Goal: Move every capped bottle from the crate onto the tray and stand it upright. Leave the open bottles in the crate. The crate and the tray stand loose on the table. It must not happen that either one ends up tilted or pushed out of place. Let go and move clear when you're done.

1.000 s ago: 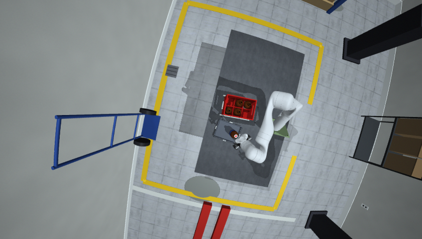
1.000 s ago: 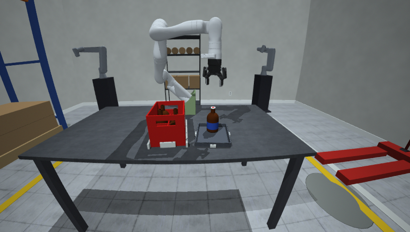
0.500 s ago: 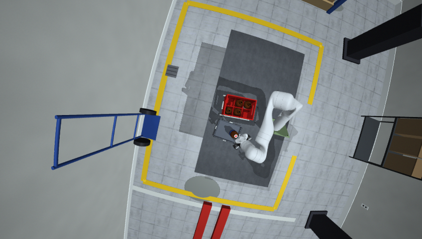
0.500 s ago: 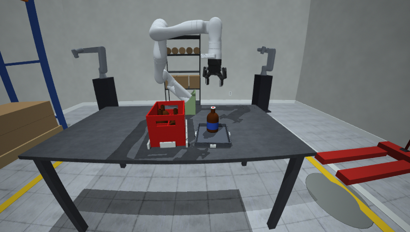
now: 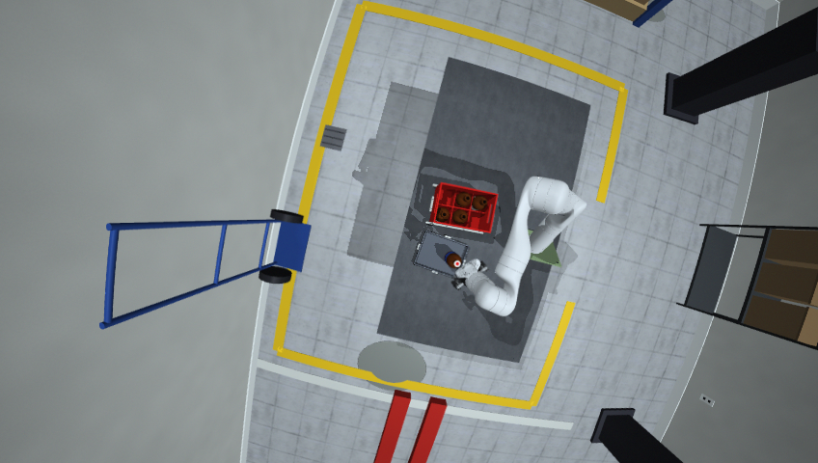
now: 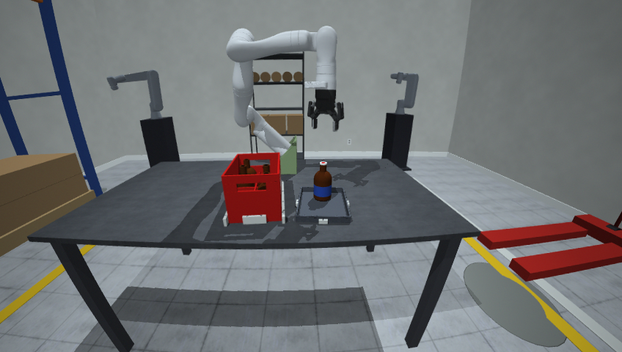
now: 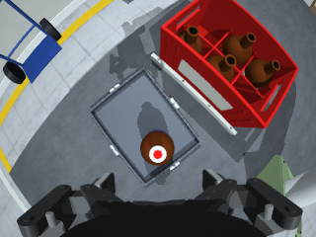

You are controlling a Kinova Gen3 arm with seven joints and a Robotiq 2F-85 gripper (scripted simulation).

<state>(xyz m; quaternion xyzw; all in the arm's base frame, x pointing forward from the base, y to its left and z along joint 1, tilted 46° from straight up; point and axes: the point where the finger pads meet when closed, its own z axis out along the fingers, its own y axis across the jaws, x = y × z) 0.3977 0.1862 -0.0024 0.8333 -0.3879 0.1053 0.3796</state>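
A brown capped bottle point(image 6: 322, 182) with a blue label and a red-and-white cap stands upright on the grey tray point(image 6: 323, 207); it also shows in the wrist view point(image 7: 157, 149) and from above point(image 5: 453, 259). The red crate point(image 6: 251, 187) beside the tray holds several brown bottles with open necks point(image 7: 231, 49), also seen from above point(image 5: 462, 207). My gripper point(image 6: 325, 122) hangs open and empty high above the capped bottle; its fingers frame the lower edge of the wrist view point(image 7: 158, 200).
A green wedge block point(image 6: 290, 159) stands behind the crate by the arm's base. Two grey arms on black pedestals point(image 6: 159, 139) point(image 6: 397, 139) and a shelf rack point(image 6: 279, 104) stand behind the table. Red pallet forks point(image 6: 554, 244) lie on the floor at the right.
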